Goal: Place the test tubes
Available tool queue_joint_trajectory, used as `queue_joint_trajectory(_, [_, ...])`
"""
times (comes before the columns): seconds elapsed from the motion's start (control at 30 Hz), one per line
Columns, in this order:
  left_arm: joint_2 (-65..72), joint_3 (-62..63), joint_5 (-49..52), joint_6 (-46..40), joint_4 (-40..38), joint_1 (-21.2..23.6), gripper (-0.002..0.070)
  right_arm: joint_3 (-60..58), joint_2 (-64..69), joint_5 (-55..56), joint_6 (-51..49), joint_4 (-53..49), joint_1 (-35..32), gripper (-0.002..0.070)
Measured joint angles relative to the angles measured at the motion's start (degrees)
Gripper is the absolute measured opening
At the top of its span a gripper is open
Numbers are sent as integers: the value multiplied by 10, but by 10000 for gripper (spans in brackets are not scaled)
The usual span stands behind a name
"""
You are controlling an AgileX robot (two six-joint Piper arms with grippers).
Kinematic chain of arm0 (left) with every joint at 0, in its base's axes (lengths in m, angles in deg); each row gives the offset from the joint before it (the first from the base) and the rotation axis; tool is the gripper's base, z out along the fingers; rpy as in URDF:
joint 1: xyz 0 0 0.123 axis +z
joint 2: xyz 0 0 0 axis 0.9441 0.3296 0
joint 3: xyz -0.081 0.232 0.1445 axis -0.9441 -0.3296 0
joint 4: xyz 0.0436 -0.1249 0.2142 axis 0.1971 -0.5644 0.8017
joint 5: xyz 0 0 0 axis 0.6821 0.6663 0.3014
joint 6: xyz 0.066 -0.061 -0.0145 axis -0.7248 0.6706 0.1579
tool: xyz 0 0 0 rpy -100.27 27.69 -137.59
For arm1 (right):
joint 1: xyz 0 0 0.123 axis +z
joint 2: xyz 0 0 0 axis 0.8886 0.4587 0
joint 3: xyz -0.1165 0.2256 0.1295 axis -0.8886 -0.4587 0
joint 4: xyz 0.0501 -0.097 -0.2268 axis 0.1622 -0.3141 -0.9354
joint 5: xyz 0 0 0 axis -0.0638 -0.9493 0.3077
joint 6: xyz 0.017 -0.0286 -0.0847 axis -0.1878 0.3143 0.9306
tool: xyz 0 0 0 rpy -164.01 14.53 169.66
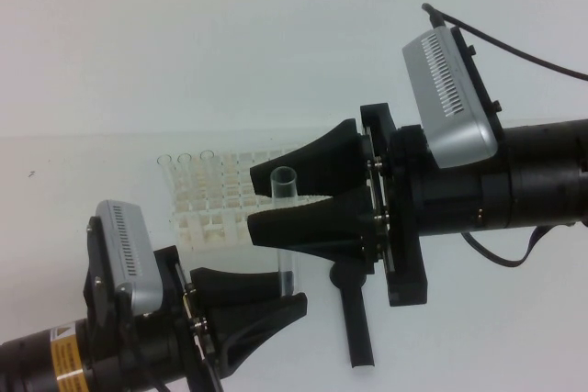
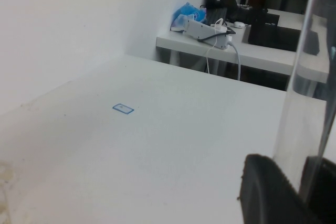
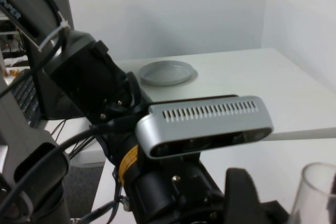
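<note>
A clear test tube (image 1: 287, 227) stands upright above the table, near the white tube rack (image 1: 223, 204). My left gripper (image 1: 292, 293) comes in from the near left and is shut on the tube's lower end. In the left wrist view the tube (image 2: 307, 77) rises tightly between the two dark fingers (image 2: 268, 192). My right gripper (image 1: 260, 199) reaches in from the right, open, with its jaws either side of the tube's upper part. The right wrist view shows the tube's rim (image 3: 317, 198) with a gap to the nearer finger (image 3: 241, 192). Three tubes (image 1: 186, 164) stand in the rack's far-left row.
A black rod-like object (image 1: 356, 319) lies on the table under the right arm. The rack sits just behind the two grippers. White tabletop stretches to the left and far side.
</note>
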Motion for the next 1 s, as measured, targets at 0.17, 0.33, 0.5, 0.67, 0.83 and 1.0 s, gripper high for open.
queue_joint_trajectory(0.17, [0, 0, 0, 0, 0, 0, 111, 1, 0, 0, 0, 0, 0, 242])
queue_joint_trajectory(0.33, [0, 0, 0, -1, -6, 0, 111, 3, 0, 3, -5, 0, 0, 123])
queue_joint_trajectory(0.5, [0, 0, -2, 34, -11, 0, 111, 4, 0, 9, -15, 5, 0, 122])
queue_joint_trajectory(0.67, [0, 0, -3, 88, -15, -1, 128, 5, 4, 18, -36, 18, 0, 121])
queue_joint_trajectory(0.83, [0, 0, -2, 150, -38, -1, 258, 5, 4, 19, -21, 18, 0, 120])
queue_joint_trajectory(1.0, [0, 0, -1, 184, -48, 0, 470, 5, 4, 15, -20, 10, 0, 120])
